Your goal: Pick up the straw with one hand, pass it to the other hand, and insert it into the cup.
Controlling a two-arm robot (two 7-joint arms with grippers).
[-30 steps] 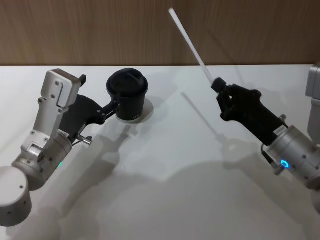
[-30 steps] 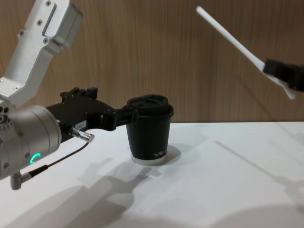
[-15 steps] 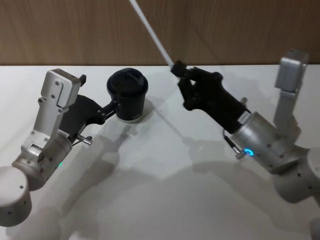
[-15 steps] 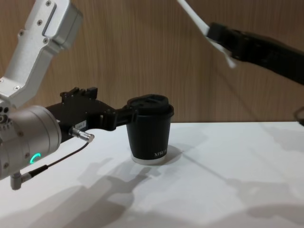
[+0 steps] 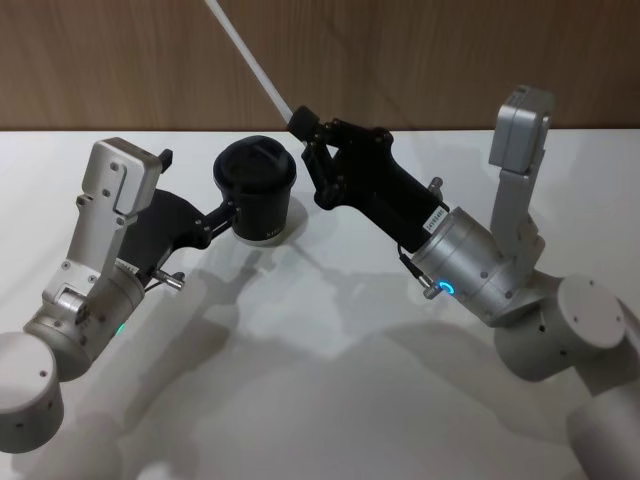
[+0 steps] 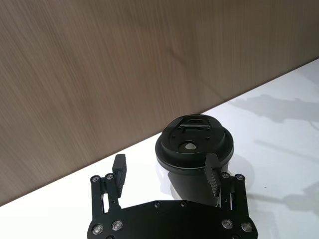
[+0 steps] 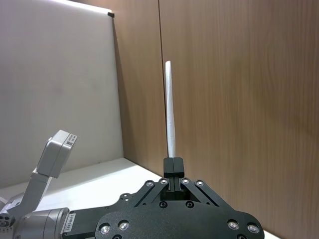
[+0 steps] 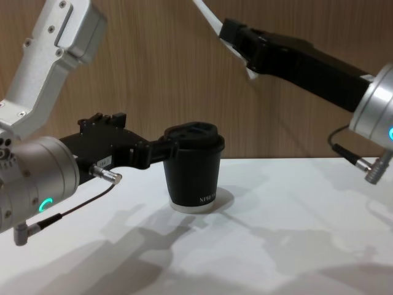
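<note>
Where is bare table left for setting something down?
Crowded: around the cup, left claw beside it, right claw holding the straw above. Free: the table's near middle in front of them, and its far-left corner.

My workplace looks like a robot test bench, plain white tabletop [image 5: 330,400] before me, wood-grain panel wall [image 5: 450,60] behind it, pale blank partition [image 7: 60,74] alongside

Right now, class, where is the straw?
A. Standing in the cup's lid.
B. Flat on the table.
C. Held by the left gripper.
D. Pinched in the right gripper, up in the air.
D: the straw juts up from the shut right gripper, higher than the cup.
</note>
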